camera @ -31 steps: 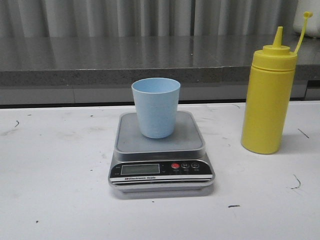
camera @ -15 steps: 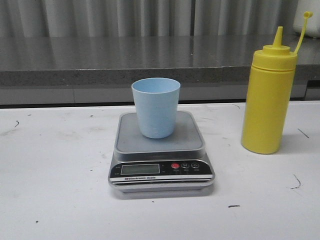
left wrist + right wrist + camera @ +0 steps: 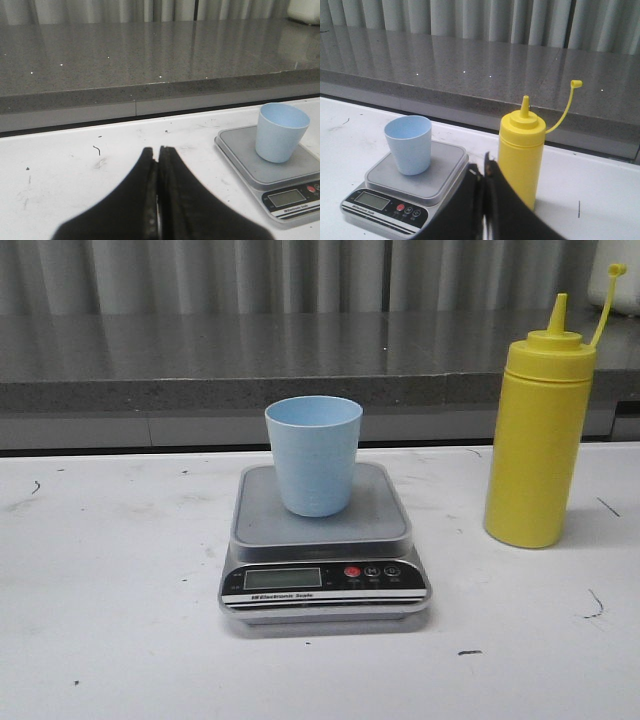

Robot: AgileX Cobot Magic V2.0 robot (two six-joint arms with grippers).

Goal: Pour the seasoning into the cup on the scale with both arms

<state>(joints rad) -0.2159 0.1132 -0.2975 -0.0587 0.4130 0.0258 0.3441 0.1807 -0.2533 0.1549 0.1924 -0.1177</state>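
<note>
The pale blue cup (image 3: 313,454) stands upright on the silver-grey scale (image 3: 322,540) at the table's middle. The yellow seasoning bottle (image 3: 538,436) stands upright to the right of the scale, its cap hanging off on its tether. No gripper shows in the front view. In the left wrist view my left gripper (image 3: 158,150) is shut and empty over bare table, left of the scale (image 3: 272,170) and cup (image 3: 280,132). In the right wrist view my right gripper (image 3: 484,163) is shut and empty, near the bottle (image 3: 521,157), with the scale (image 3: 410,187) and cup (image 3: 409,144) beside it.
A grey stone counter ledge (image 3: 300,360) runs along the back of the white table (image 3: 110,590), with pale curtains behind it. A white object (image 3: 620,285) sits at the far right on the ledge. Small dark marks dot the table.
The front view has shifted very slightly. The cup, scale and bottle stand where they were.
</note>
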